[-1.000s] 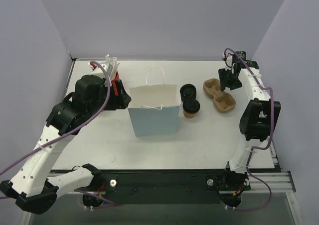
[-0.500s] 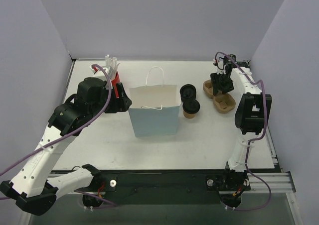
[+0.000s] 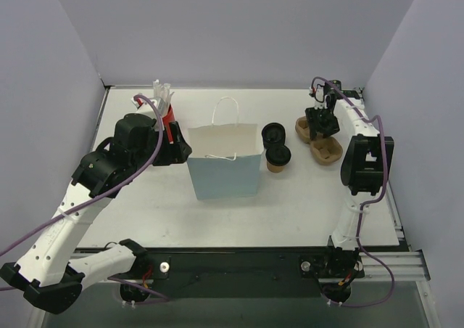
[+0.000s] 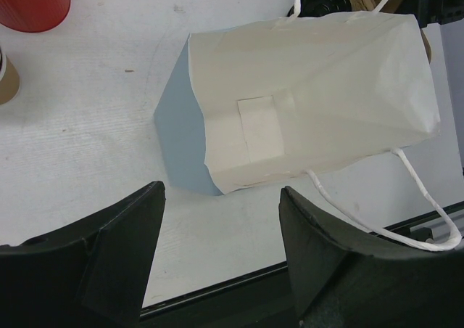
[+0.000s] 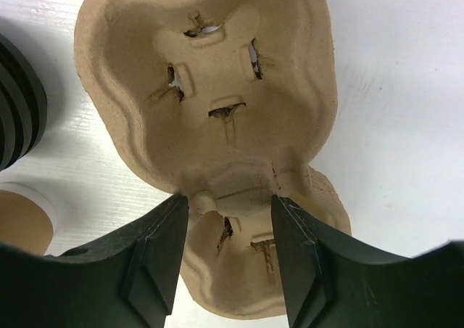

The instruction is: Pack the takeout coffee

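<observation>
The right gripper hangs open astride the waist of the tan moulded-pulp cup carrier; I'd have it close squarely there. The left gripper gapes empty by the pale blue paper bag. The brown, black-lidded takeout coffee stands just right of the bag.

Left edge of my right wrist view is cutting off a black ribbed stack and a tan cup; my right jaws are covering part of the cup carrier.
</observation>
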Action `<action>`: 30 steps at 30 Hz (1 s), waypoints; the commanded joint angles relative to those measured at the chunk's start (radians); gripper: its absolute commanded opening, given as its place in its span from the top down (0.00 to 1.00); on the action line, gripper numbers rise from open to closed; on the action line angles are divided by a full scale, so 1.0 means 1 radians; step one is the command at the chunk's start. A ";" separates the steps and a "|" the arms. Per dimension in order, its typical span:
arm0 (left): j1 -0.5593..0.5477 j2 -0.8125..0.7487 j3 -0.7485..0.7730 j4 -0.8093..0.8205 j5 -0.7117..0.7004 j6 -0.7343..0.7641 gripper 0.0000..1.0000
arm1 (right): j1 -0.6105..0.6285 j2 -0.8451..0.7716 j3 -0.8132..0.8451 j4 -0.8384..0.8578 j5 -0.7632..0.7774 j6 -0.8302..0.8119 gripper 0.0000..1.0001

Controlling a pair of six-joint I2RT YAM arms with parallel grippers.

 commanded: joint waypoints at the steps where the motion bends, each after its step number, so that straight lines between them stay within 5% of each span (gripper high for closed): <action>1: -0.001 0.002 0.004 0.031 -0.008 0.006 0.26 | -0.003 0.003 0.037 -0.042 0.024 -0.002 0.49; 30: -0.001 0.016 0.007 0.044 -0.005 0.009 0.26 | -0.023 0.049 0.061 -0.057 -0.017 -0.002 0.49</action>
